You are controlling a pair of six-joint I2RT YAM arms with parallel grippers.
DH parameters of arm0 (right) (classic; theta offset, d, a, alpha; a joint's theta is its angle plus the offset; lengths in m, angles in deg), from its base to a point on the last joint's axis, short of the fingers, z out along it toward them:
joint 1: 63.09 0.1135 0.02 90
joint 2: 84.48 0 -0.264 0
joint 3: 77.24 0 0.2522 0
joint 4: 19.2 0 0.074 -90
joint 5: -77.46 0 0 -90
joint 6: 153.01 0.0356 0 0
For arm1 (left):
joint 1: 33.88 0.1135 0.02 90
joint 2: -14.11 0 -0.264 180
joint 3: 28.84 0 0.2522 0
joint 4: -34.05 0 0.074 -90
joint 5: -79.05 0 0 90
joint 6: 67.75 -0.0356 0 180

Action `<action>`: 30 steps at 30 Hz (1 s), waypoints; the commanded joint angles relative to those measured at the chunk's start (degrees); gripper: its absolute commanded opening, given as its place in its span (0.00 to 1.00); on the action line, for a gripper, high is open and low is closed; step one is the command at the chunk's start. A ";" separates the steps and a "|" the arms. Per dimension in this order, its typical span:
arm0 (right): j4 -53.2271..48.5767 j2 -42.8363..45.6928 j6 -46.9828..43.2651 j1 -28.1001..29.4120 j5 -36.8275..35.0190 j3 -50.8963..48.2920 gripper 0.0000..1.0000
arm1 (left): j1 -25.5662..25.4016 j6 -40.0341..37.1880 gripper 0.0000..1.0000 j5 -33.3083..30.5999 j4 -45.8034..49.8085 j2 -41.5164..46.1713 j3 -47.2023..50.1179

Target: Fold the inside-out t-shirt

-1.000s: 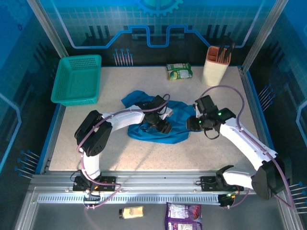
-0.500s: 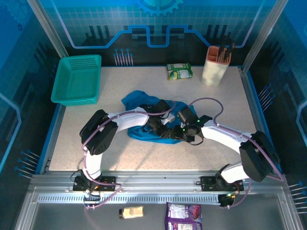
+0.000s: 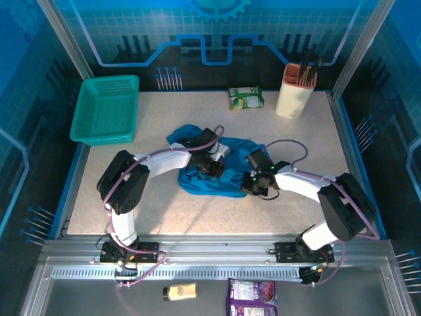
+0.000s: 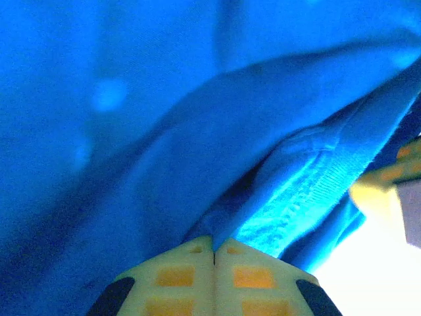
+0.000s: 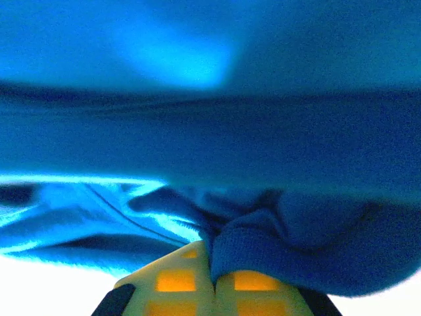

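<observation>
Shirt pinched from both sides at mid-surface

Blue cloth lies heaped in the middle of the speckled surface (image 3: 296, 145): the t-shirt (image 3: 217, 179) is a crumpled mound, with one flap reaching toward the far left and the bulk sagging toward the near edge. Both arms bend inward over it from their bases and meet on top of the heap.

The left tool (image 3: 214, 168) sits on the mound's left-centre. From its wrist camera, the left tool (image 4: 214, 253) has its two yellow-patterned pads pressed flat together, and a fold of the t-shirt (image 4: 164, 131) rises straight from their tips, so it looks clamped on the cloth. A ribbed, stitched edge (image 4: 306, 178) runs beside that fold, lit brighter than the rest.

The right tool (image 3: 247, 184) is down at the mound's right side, just beside the left one. In its own camera the right tool (image 5: 212, 266) is closed too, with a thick roll of the t-shirt (image 5: 276, 250) bunched over and between its tips.

Well apart from the shirt, a teal mesh basket (image 3: 105, 108) stands at the far left corner. A green snack packet (image 3: 245, 97) lies by the back edge, and a beige holder (image 3: 295, 92) with dark utensils stands to its right. Off the surface, in front of the arm bases, lie a small yellow packet (image 3: 179, 291) and a purple packet (image 3: 251, 293).
</observation>
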 commanded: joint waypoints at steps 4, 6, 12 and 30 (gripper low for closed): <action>-9.78 7.38 -12.58 -14.03 -2.91 -1.65 0.00 | 6.81 13.33 0.00 18.26 -10.07 4.26 4.50; -12.21 7.35 -15.29 -17.10 -3.01 -0.27 0.00 | 8.23 19.37 0.00 22.96 -14.89 3.20 6.26; -13.26 10.96 -18.07 -14.07 -0.45 3.30 0.22 | 8.91 29.16 0.00 27.52 -27.10 -1.00 9.84; 29.64 -0.79 -35.75 -0.06 9.68 -1.38 0.40 | 8.88 28.16 0.00 32.86 -27.15 -2.18 9.47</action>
